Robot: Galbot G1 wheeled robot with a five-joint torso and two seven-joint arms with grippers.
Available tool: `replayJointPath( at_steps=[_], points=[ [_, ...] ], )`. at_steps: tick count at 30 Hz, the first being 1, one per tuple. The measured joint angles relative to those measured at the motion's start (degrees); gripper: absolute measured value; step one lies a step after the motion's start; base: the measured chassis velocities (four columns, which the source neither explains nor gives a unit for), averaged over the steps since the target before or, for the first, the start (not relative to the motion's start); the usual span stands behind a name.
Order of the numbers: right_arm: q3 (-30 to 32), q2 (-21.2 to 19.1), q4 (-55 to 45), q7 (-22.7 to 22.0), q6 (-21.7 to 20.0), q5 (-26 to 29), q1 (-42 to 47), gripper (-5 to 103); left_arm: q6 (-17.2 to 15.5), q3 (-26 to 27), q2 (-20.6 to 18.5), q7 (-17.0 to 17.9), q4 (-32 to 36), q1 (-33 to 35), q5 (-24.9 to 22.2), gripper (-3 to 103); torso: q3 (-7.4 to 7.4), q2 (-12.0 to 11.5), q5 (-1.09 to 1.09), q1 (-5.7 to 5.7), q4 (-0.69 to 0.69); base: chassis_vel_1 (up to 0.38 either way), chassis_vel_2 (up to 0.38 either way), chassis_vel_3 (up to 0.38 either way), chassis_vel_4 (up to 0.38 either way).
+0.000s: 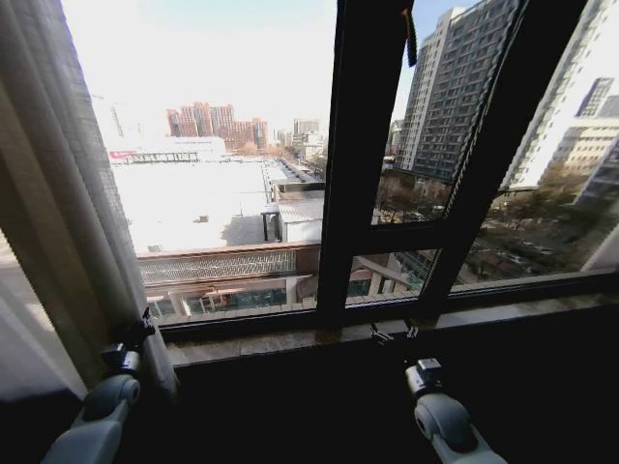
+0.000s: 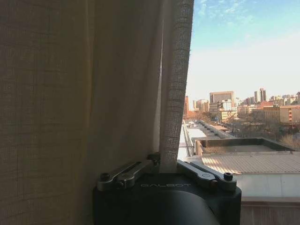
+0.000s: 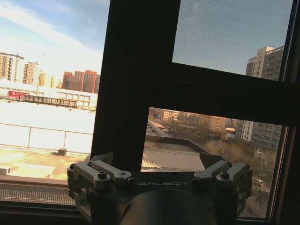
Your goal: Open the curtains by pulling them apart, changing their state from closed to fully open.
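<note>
The sheer white curtain, woven and pleated, hangs bunched at the far left of the window frame. The left gripper is clamped on its edge. The right gripper, jaws apart, holds nothing near the sill; its fingertips are in view.

Stone window sill runs behind the right gripper's metal fingers.

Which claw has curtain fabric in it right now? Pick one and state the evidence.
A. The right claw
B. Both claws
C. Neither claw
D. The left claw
D. The left claw is pinched on the hanging edge of the sheer curtain, while the right claw stands open before the window frame, holding nothing.
</note>
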State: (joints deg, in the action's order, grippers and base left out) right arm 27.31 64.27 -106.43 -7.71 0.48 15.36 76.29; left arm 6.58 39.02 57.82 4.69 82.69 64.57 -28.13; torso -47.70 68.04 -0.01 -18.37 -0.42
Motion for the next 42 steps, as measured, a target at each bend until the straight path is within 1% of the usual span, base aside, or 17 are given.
replayJointPath(
  at_steps=[2,6,11,15,19,23,26,28,29,32,34,35,38,40,41,42],
  points=[
    [0.0,0.0,0.0,0.0,0.0,0.0,0.0,100,0.0,0.0,0.0,0.0,0.0,0.0,0.0,0,0.00,0.0,-0.02,0.00,0.01,0.120,0.042,-0.083,-0.063],
    [0.0,0.0,0.0,0.0,0.0,0.0,0.0,100,0.0,0.1,0.0,0.0,-0.1,-0.1,0.0,0,0.00,0.0,0.04,0.00,-0.01,0.174,0.119,-0.174,-0.107],
    [0.0,0.0,0.0,0.0,0.0,0.0,0.0,100,0.1,0.1,0.0,0.0,-0.1,-0.1,0.0,0,0.01,0.0,0.02,0.02,-0.02,0.215,0.151,-0.213,-0.150],
    [0.0,0.0,0.0,0.0,0.0,0.0,0.0,100,0.2,0.2,0.1,0.0,-0.2,-0.1,0.0,0,0.01,0.0,0.02,0.02,0.00,0.186,0.166,-0.192,-0.152],
    [0.0,0.0,0.0,0.0,0.0,0.0,0.0,100,0.3,0.4,0.1,0.0,-0.3,-0.1,0.0,0,0.01,0.0,-0.02,0.02,0.02,0.066,0.075,-0.061,-0.070],
    [0.0,0.0,0.0,0.0,0.0,0.0,0.0,100,0.0,0.5,-0.1,0.3,-0.5,-0.4,0.0,0,-0.01,0.0,0.04,0.00,-0.02,0.000,0.000,0.000,0.000],
    [0.0,0.0,0.0,0.0,0.0,0.0,0.0,100,0.0,0.5,-0.5,0.9,-1.0,-0.9,-0.1,0,-0.01,0.0,0.02,0.00,-0.03,-0.017,-0.018,0.012,0.010],
    [0.0,0.0,0.0,0.0,0.0,0.0,0.0,100,-0.2,0.6,-1.6,2.2,-2.6,-2.1,-0.4,0,0.00,0.0,0.01,0.01,-0.04,-0.020,-0.026,-0.001,0.020],
    [0.0,0.0,0.0,0.0,0.0,0.0,0.0,100,-0.2,0.6,-1.6,2.2,-2.6,-2.1,-0.4,0,0.00,0.0,0.01,0.01,-0.04,0.000,0.000,0.000,0.000],
    [0.0,0.0,0.0,0.0,0.0,0.0,0.0,100,-0.6,1.2,-3.2,4.0,-4.1,-3.1,-1.3,0,0.00,0.0,0.00,0.01,-0.02,0.000,0.000,0.000,0.000],
    [0.0,0.0,0.0,0.0,0.0,0.0,0.0,100,-1.1,2.4,-4.8,6.5,-5.6,-3.6,-2.5,0,0.00,0.0,-0.01,0.01,0.01,0.000,0.000,0.000,0.000],
    [0.0,0.0,0.0,0.0,0.0,0.0,0.0,100,-1.1,2.4,-4.8,6.5,-5.6,-3.6,-2.5,0,0.00,0.0,-0.01,0.01,0.01,0.000,0.000,0.000,0.000],
    [0.0,0.0,0.0,0.0,0.0,0.0,0.0,100,-1.6,3.7,-6.1,9.4,-7.1,-3.4,-3.6,0,0.00,0.0,0.01,0.00,-0.01,0.000,0.000,0.000,0.000],
    [0.0,0.0,0.0,0.0,0.0,0.0,0.0,100,-1.6,5.6,-7.7,11.9,-10.4,-3.5,-4.1,0,0.00,0.0,0.02,0.00,-0.03,0.000,0.000,0.000,0.000],
    [0.0,0.0,0.0,0.0,0.0,0.0,0.0,100,-1.6,5.6,-7.7,11.9,-10.4,-3.5,-4.1,0,0.00,0.0,0.02,0.00,-0.03,0.000,0.000,0.000,0.000],
    [0.0,0.0,0.0,0.0,0.0,0.0,0.0,100,-1.5,6.3,-8.3,12.6,-11.8,-3.6,-4.2,0,0.00,0.0,0.03,0.01,-0.02,0.000,0.000,0.000,0.000]
  ],
)
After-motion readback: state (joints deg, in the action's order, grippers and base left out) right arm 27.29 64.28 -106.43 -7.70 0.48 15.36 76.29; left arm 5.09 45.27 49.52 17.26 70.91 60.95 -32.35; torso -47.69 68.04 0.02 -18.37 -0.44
